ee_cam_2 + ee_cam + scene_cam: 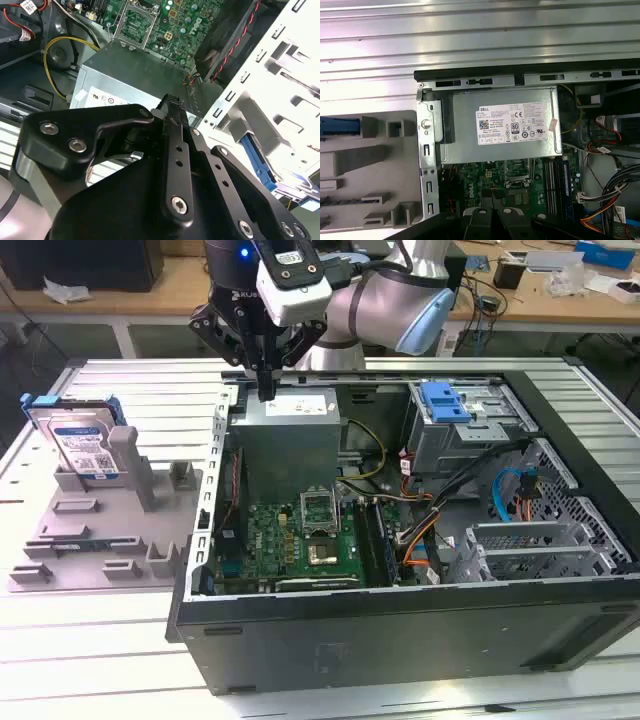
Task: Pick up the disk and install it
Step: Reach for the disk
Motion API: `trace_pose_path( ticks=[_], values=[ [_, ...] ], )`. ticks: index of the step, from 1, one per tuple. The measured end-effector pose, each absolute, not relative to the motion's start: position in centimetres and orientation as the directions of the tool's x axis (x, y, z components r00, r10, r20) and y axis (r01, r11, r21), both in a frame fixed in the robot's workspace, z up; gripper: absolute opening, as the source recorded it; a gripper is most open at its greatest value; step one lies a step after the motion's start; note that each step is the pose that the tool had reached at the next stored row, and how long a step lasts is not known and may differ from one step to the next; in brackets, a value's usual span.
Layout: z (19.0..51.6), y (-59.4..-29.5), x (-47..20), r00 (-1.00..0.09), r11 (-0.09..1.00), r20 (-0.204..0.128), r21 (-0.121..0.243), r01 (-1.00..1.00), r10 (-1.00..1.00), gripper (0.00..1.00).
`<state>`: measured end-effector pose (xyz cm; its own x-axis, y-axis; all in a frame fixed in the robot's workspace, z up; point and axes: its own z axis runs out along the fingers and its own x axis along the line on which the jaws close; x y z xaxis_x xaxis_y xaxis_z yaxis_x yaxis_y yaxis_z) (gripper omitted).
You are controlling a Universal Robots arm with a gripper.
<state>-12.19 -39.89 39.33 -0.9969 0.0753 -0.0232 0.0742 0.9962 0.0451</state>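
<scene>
At the exterior view's left you have the flat rectangular silver disk (85,445), with its white-and-blue label and blue plastic frame, standing on edge in a slot of the pale grey moulded plastic fixture (110,540), well apart from the arm; moving right, your black two-fingered gripper (266,388) hangs pointing down over the end nearest the fixture of the big grey metal box (290,435) with a white sticker, inside the open black computer case (400,625); its jaws are pressed together and hold nothing, and the second wrist view shows the fingers (175,165) closed against each other; in front of the box lies the green circuit board (300,535); farther right a bright-blue ribbed plastic tab (445,402) sits atop the silver metal drive cage (470,435).
</scene>
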Motion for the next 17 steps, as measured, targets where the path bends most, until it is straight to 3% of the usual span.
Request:
trace_pose_path(
  ticks=[17],
  values=[
    [39.33, -39.31, -12.91, -0.997, 0.996, -0.016, 0.045, 0.075, 0.075, 0.11]
  ],
)
